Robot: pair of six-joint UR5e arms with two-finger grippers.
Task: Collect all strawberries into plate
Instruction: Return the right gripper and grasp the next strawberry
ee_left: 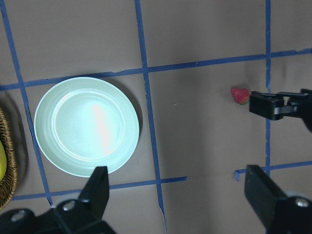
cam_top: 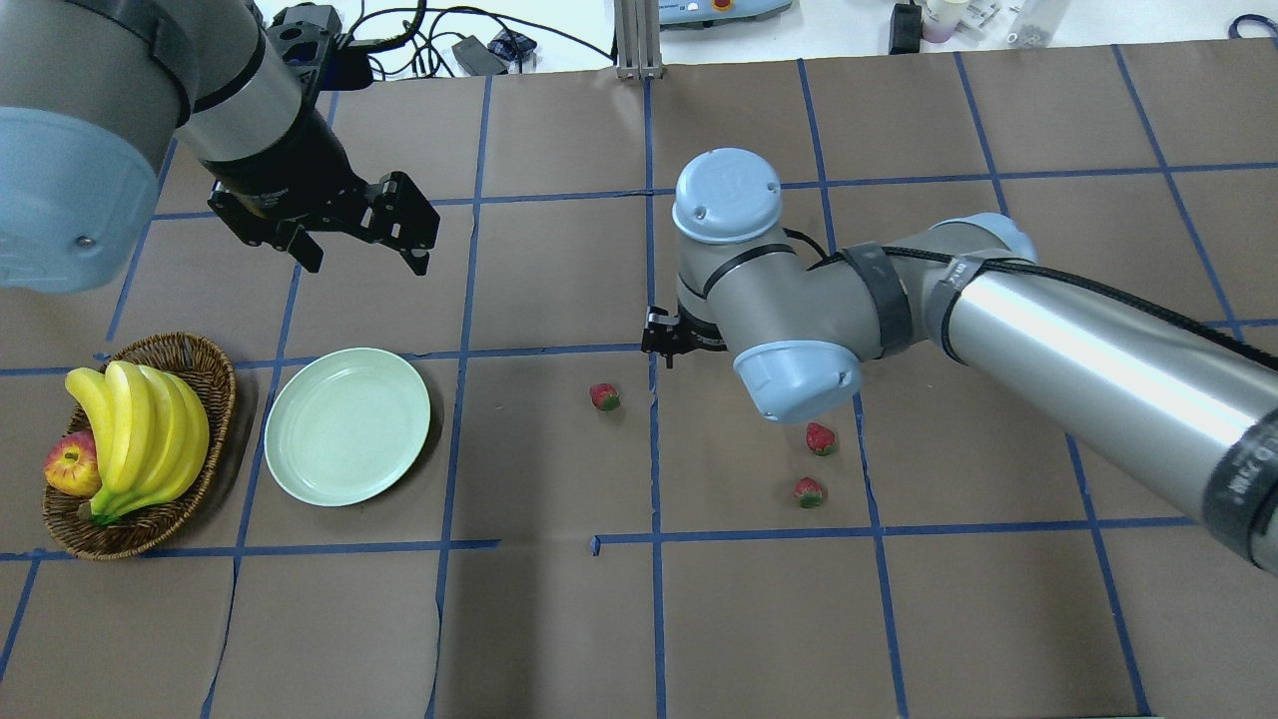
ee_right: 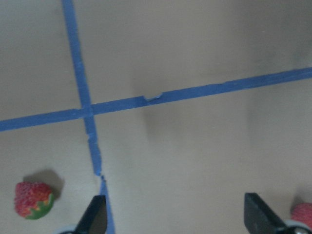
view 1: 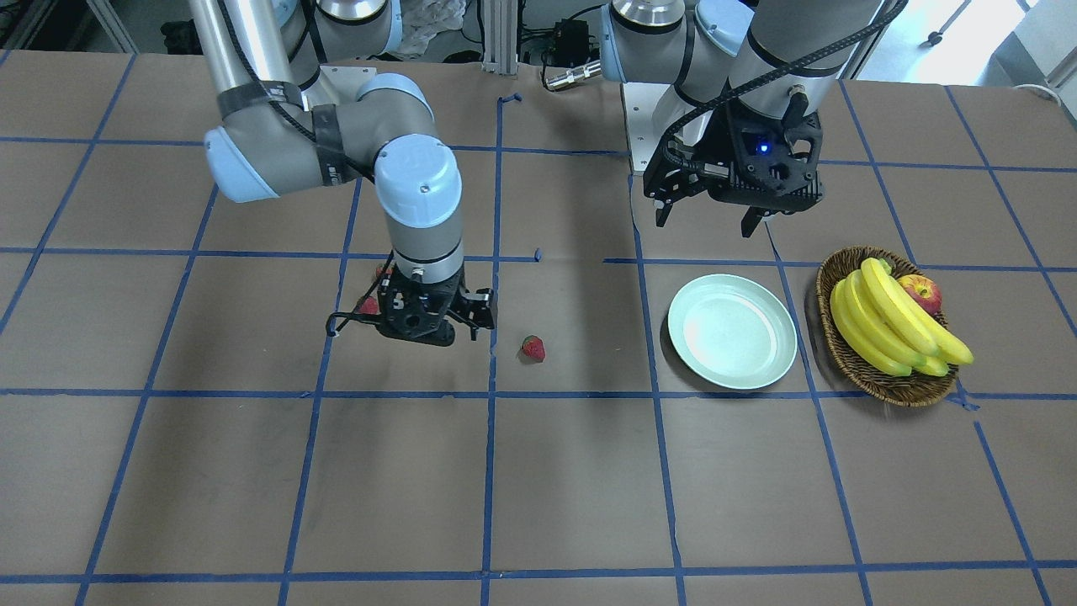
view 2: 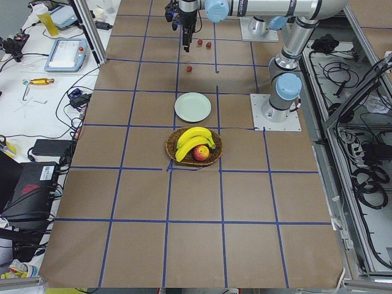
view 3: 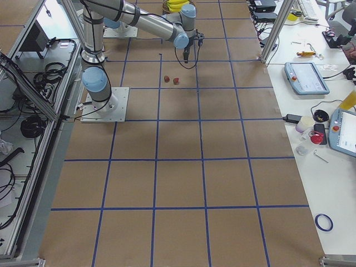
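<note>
Right gripper (ee_right: 174,196) hung wide, empty; needed centring over a strawberry (ee_right: 33,200) beside it, then gentle close. Left gripper (ee_left: 176,168) wide, near plate (ee_left: 87,126).

Three strawberries (cam_top: 604,397) (cam_top: 820,438) (cam_top: 809,492); one plate (cam_top: 346,426); one basket (cam_top: 222,379); one apple (cam_top: 70,467); bananas (cam_top: 140,429), perhaps four.

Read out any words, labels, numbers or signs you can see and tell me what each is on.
Nothing here is legible.
The black band on the right arm: pale lettering, too blurred to read.
The teach pendant: screen too small to read.
The plate: no markings.
</note>
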